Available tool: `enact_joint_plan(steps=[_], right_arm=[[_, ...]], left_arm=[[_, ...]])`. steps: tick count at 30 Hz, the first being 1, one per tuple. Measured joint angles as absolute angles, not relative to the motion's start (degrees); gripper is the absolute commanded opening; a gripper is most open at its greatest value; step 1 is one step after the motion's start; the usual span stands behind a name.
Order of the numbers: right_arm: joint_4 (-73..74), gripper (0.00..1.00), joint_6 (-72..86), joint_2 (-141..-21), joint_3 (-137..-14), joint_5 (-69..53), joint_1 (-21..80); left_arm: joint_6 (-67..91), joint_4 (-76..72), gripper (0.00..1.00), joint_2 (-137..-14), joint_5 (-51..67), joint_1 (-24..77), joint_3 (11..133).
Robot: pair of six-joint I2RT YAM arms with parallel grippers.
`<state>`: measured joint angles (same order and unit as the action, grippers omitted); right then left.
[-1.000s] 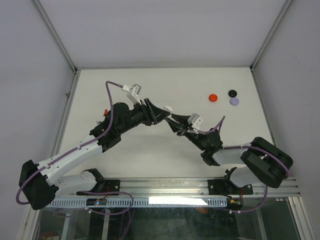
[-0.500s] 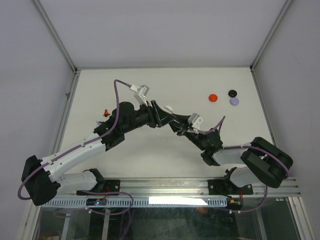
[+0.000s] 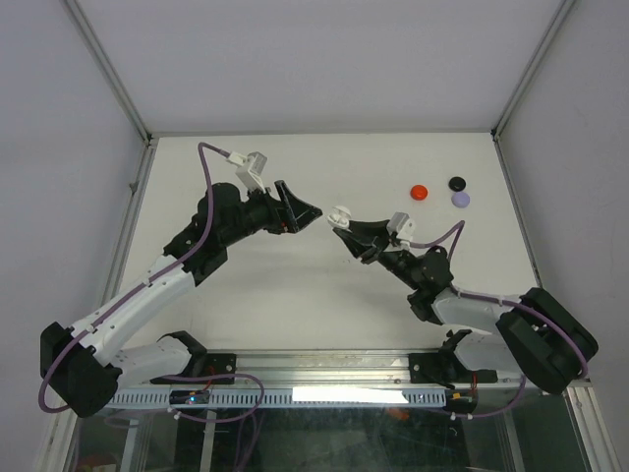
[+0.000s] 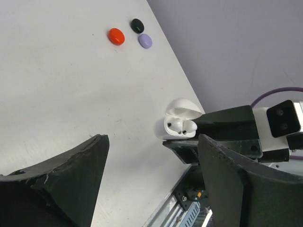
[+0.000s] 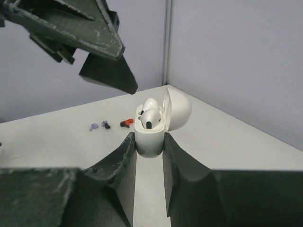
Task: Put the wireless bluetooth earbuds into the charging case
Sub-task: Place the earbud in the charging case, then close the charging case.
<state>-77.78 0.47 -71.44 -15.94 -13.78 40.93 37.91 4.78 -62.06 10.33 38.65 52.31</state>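
My right gripper (image 3: 346,232) is shut on the white charging case (image 3: 340,215), holding it above the table with its lid (image 5: 178,111) open. Two white earbuds (image 5: 151,115) sit in the case (image 5: 150,144), stems down. My left gripper (image 3: 301,207) hangs open and empty to the left of the case, apart from it. In the left wrist view the case (image 4: 177,126) shows between that gripper's spread fingers (image 4: 71,175). A red case (image 3: 420,192), a black one (image 3: 457,183) and a lavender one (image 3: 460,200) lie on the table at the back right.
The white table (image 3: 246,285) is walled on three sides by grey panels. A metal rail (image 3: 344,369) with both arm bases runs along the near edge. A small red-and-black part (image 3: 208,220) lies on the table by the left arm.
My left gripper has opened and drawn back to the left, away from the case. The right gripper, still holding the case, has shifted slightly to the right.
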Motion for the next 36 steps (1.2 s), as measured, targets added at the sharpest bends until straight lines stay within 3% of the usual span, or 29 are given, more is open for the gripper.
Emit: enact_joint_plan(steps=[6,11,36], right_arm=[[-71.11,0.0,5.52,-68.12,-16.69,-22.65,38.09],[-68.95,0.0,10.61,-67.99,-18.48,-28.71,36.75],[-69.28,0.0,24.64,-72.62,-21.69,-38.04,35.22]], left_arm=[[38.22,2.04,0.9,-63.29,19.79,34.41,52.23],[39.44,-1.93,0.92,-65.23,27.09,33.65,52.21],[49.23,-22.72,0.84,-68.95,42.7,33.3,47.29]])
